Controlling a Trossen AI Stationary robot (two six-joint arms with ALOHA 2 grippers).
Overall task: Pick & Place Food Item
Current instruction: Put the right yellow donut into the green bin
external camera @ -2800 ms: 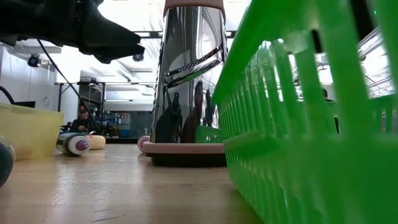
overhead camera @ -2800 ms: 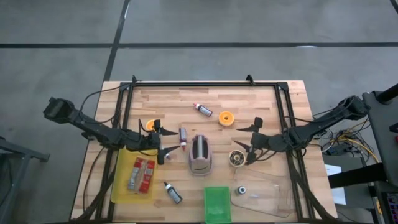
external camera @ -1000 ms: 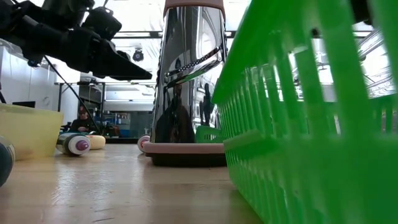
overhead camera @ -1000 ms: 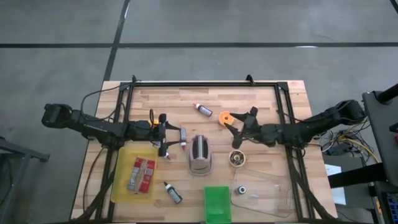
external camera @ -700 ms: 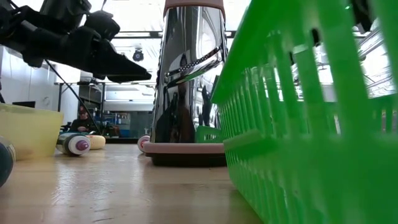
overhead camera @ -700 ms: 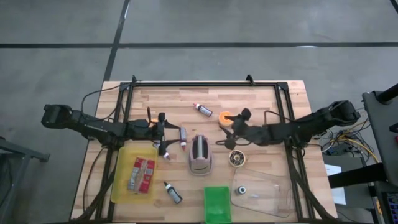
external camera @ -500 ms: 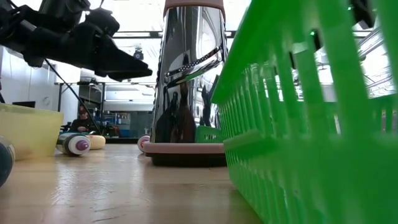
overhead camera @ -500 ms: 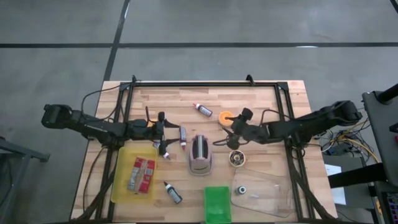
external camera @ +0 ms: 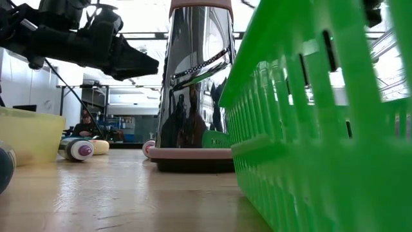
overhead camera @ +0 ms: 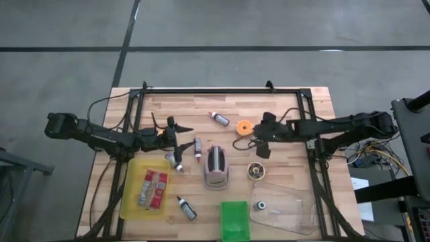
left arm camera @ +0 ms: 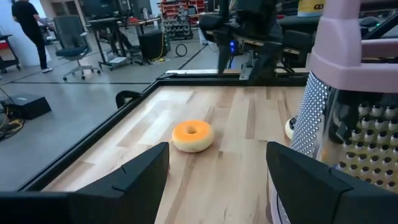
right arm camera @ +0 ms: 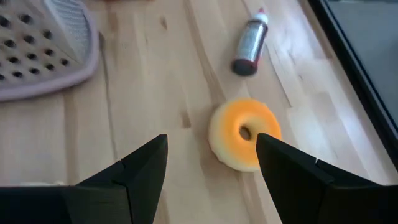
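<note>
An orange-iced donut (overhead camera: 244, 127) lies on the wooden table behind the metal grater (overhead camera: 216, 168). My right gripper (overhead camera: 255, 138) hovers just right of it, open. In the right wrist view the donut (right arm camera: 244, 134) sits just ahead of that gripper (right arm camera: 210, 149), closer to one finger and untouched. My left gripper (overhead camera: 176, 128) hangs open left of the grater, holding nothing. The left wrist view has the same donut (left arm camera: 193, 135) farther off, beyond that gripper (left arm camera: 217, 152). In the low view the left gripper (external camera: 129, 64) floats above the table.
A yellow tray (overhead camera: 131, 195) holds red packets (overhead camera: 153, 187). A green basket (overhead camera: 234, 220) and a clear container (overhead camera: 282, 210) stand at the front edge. Small bottles (overhead camera: 219, 119) (overhead camera: 197, 148) (overhead camera: 186, 208) lie scattered. A chocolate-iced donut (overhead camera: 256, 171) sits right of the grater.
My right arm has swung toward the table's far side and its gripper has turned beside the donut. The left gripper has shifted slightly toward the far side. Both stay open.
</note>
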